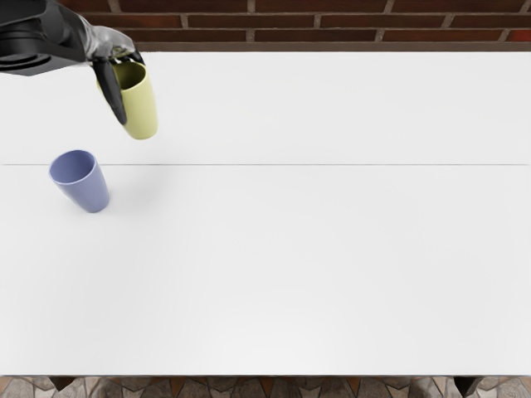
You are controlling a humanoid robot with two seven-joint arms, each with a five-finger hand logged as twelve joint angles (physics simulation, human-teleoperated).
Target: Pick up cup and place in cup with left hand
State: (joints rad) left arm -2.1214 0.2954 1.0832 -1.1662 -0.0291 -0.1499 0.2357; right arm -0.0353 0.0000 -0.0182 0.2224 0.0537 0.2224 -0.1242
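Now the left hand point(109, 46) pinches the yellow cup point(142, 109), apart from the blue cup point(86, 187)

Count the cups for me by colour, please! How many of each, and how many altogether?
Yellow cup: 1, held in the left hand
Blue cup: 1, standing on the white table
Total: 2 cups
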